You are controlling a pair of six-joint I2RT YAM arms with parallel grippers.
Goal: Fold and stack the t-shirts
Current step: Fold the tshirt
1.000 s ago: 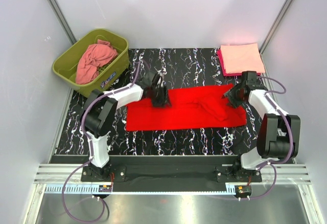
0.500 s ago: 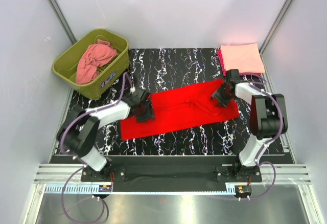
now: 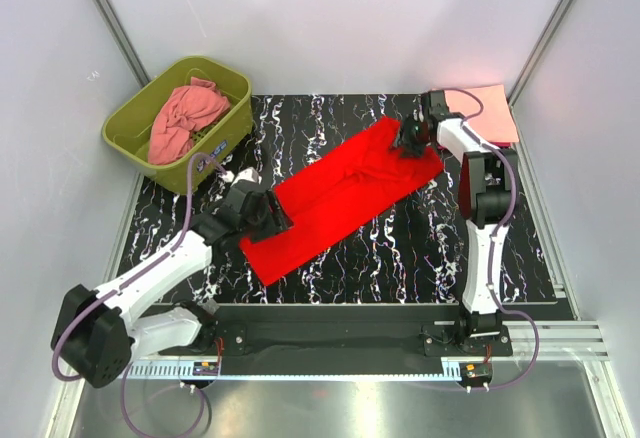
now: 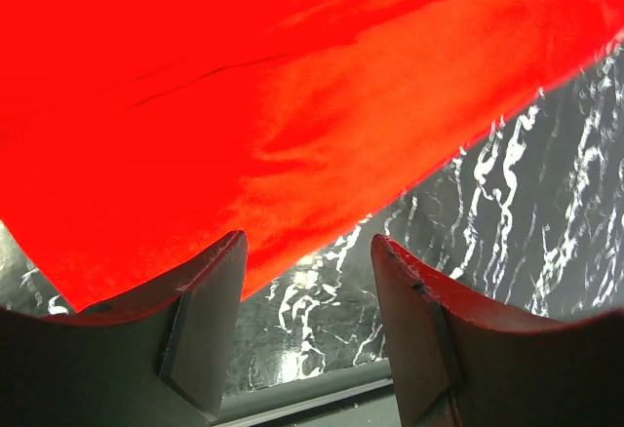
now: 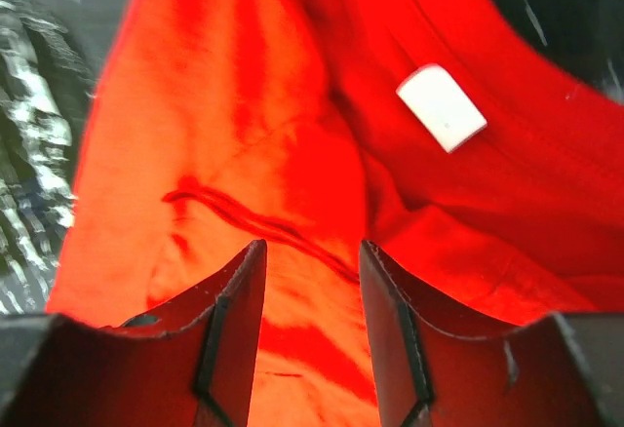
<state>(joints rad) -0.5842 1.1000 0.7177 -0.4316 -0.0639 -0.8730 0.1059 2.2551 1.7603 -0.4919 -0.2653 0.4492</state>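
The red t-shirt has swung diagonal, a strip rumpled toward its right end.

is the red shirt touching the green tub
Apart. The top external view shows black marbled tabletop between the red shirt and the green tub.
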